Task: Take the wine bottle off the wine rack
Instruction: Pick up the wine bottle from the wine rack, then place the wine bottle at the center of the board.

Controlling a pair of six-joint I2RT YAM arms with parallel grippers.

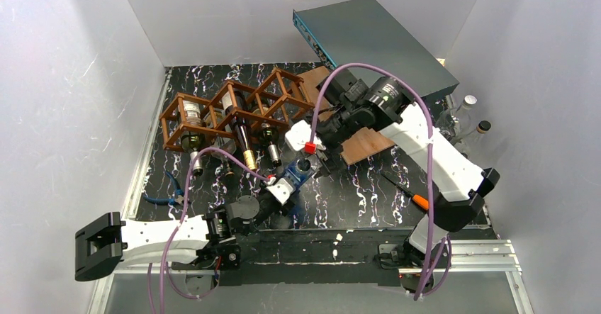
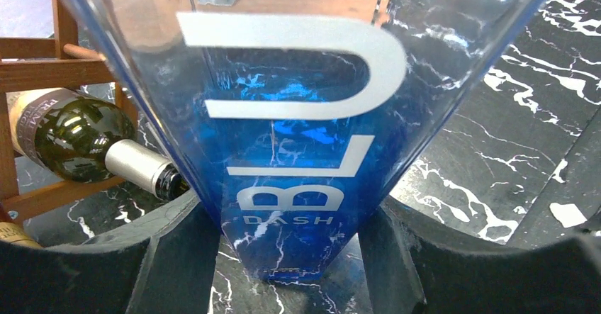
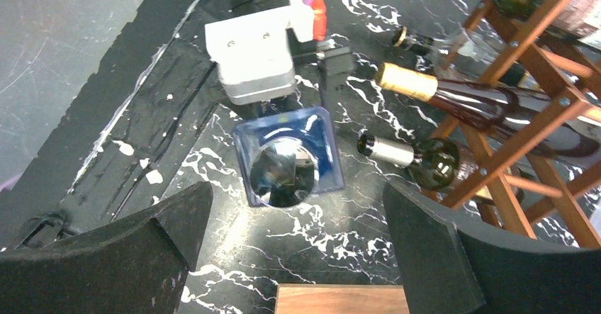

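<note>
The reddish-brown lattice wine rack (image 1: 234,108) (image 2: 42,73) (image 3: 524,115) stands at the back left, and dark wine bottles (image 1: 244,144) (image 3: 453,98) (image 2: 78,133) lie in its cells, necks pointing toward me. In front of the rack, my left gripper (image 1: 283,186) (image 2: 290,250) is shut on a blue square bottle (image 1: 299,171) (image 2: 298,115) (image 3: 287,154) lettered BLU DASH, which is apart from the rack. My right gripper (image 1: 322,159) (image 3: 298,257) hangs open just beyond that bottle's wide end, nothing between its fingers (image 3: 142,250).
A flat brown wooden board (image 1: 361,144) (image 3: 340,300) lies under the right arm. A dark teal box (image 1: 375,37) leans at the back. Clear bottles (image 1: 464,112) stand at the right wall. An orange-handled screwdriver (image 1: 411,193) and blue pliers (image 1: 166,197) lie on the marbled mat.
</note>
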